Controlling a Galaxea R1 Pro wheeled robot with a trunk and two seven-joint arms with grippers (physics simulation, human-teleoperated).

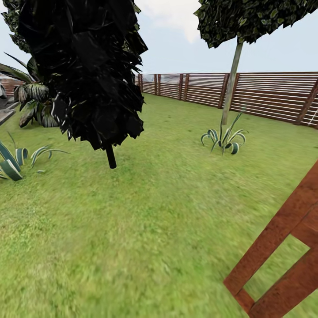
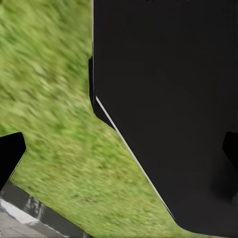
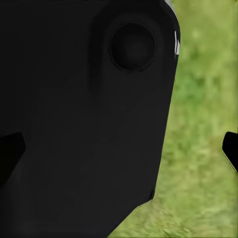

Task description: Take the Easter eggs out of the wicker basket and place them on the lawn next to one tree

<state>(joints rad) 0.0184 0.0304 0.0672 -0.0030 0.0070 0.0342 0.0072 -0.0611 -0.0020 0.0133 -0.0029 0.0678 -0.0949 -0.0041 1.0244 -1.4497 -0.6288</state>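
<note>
The lawn (image 1: 145, 221) spreads out ahead of me in the garden. A tree (image 1: 232, 84) with a slender pale trunk stands at the back right, close to the fence. The Easter eggs and the wicker basket are out of view. In the left wrist view my left gripper (image 2: 119, 153) is open, its dark fingertips (image 2: 10, 156) far apart over grass, with a black part of the robot behind. My right gripper (image 3: 119, 148) is open too, with nothing between its fingertips (image 3: 230, 148), and grass shows past the black robot body.
A black-foliaged tree (image 1: 84, 66) on a thin dark stem (image 1: 111, 157) stands near left. Striped spiky plants grow at the left edge (image 1: 13, 161) and by the pale trunk (image 1: 224, 139). A slatted brown fence (image 1: 274, 95) closes the back. A wooden frame (image 1: 282, 260) juts in at lower right.
</note>
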